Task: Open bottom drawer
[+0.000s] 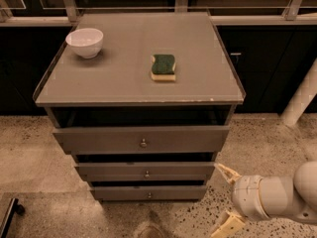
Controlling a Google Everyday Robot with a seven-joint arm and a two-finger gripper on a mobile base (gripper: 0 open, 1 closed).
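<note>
The grey cabinet [138,83] has three drawers. The bottom drawer [148,193] is the lowest, slim grey front with a small round metal knob [149,195]; it sits pushed in. My gripper [226,198] is low at the right, just right of the bottom drawer's right end, pointing left. Its two pale fingers are spread apart, one [227,173] above and one [228,224] below, with nothing between them. It is not touching the knob.
A white bowl [85,42] and a green-and-yellow sponge [163,67] lie on the cabinet top. The top drawer [141,139] and middle drawer [145,171] are above. Dark cabinets stand behind. A speckled floor [34,152] surrounds the cabinet. A dark object [7,214] is at bottom left.
</note>
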